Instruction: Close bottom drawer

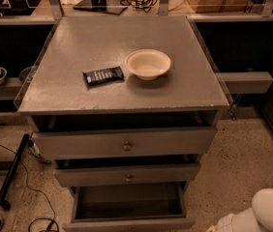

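The bottom drawer of the grey cabinet stands pulled far out, and its dark inside looks empty. Its plain flat front runs along the lower edge of the camera view. Above it, the middle drawer and the top drawer each stick out a little and carry a small knob. My gripper sits low at the bottom right, to the right of the bottom drawer's front corner and apart from it. The white arm rises behind it.
On the cabinet top lie a cream bowl and a dark snack bar. Cables and a black bar lie on the speckled floor at left. A grey shelf juts out at right, and dark shelving flanks the cabinet.
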